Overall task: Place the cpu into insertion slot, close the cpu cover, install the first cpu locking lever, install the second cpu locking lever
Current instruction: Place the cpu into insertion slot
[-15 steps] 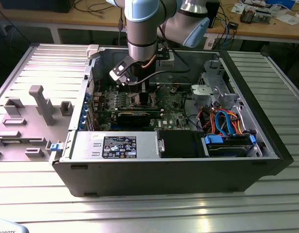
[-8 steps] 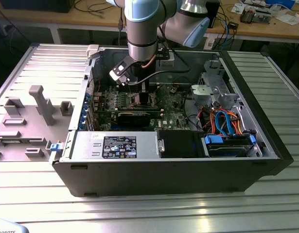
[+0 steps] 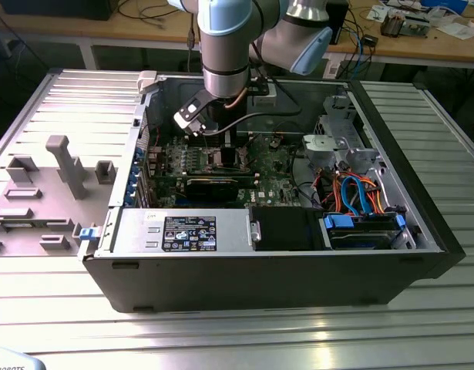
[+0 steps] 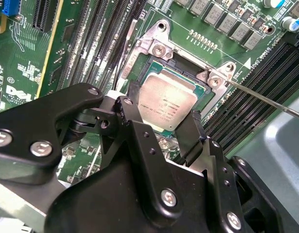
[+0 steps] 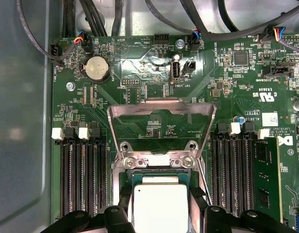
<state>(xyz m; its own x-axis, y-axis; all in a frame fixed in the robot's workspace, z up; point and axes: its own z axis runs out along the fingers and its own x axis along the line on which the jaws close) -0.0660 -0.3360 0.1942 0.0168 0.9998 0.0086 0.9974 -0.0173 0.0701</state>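
While the tool [image 4: 164,110] hangs straight down over the insertion slot [image 5: 158,164] inside the open computer case [image 3: 260,270], its fingers [image 4: 132,109] are drawn in narrow against two opposite edges of the cpu [image 4: 167,97]. Chip lies flat, metal top up, square to the slot rim and level with it; seated or just above, cannot tell. Key relation: cpu directly under the tool, between the fingers, no sideways offset in both wrist views. The cpu cover [image 5: 161,105] stands tipped up on its hinge just beyond the slot, clear of the chip. A thin locking lever [image 4: 266,99] juts free from the slot's corner. Case rests on the ribbed table [image 3: 221,331]
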